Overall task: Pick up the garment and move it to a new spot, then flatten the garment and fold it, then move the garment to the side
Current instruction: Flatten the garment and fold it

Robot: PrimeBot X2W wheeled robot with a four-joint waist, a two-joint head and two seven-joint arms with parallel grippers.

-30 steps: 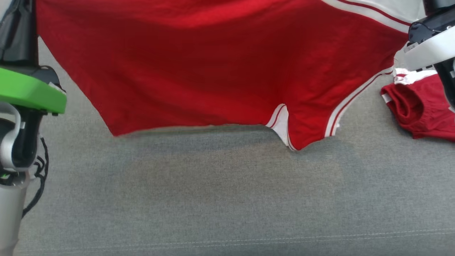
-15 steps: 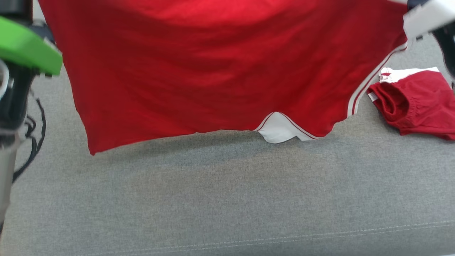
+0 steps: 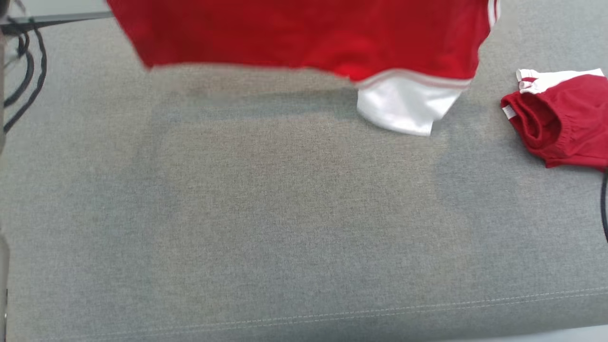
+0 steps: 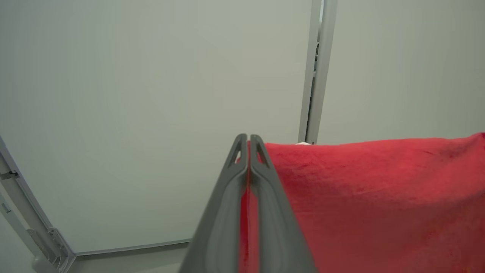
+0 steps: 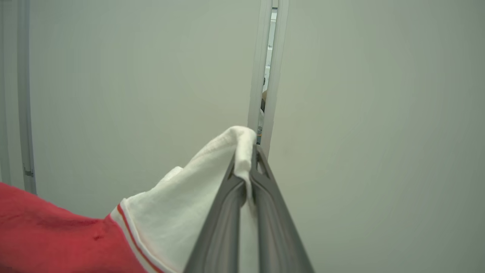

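Observation:
The garment [image 3: 304,33] is red with white trim and hangs in the air above the grey cushion, its lower hem and a white panel [image 3: 403,104] dangling at the top of the head view. My left gripper [image 4: 248,141] is shut on the garment's red edge [image 4: 371,197], fingers pressed together with cloth between them. My right gripper [image 5: 248,151] is shut on a white corner of the garment [image 5: 182,204], which bunches over the fingertips. Both grippers point roughly level toward a pale wall.
A second red and white garment [image 3: 560,118] lies crumpled at the right of the grey cushion [image 3: 285,213]. Black cables [image 3: 23,71] hang at the far left. A seam [image 3: 332,316] runs along the cushion's front edge.
The garment has risen: its hem sits much higher in the head view than a second ago. Both arms have left that view, and the white panel now hangs unfolded.

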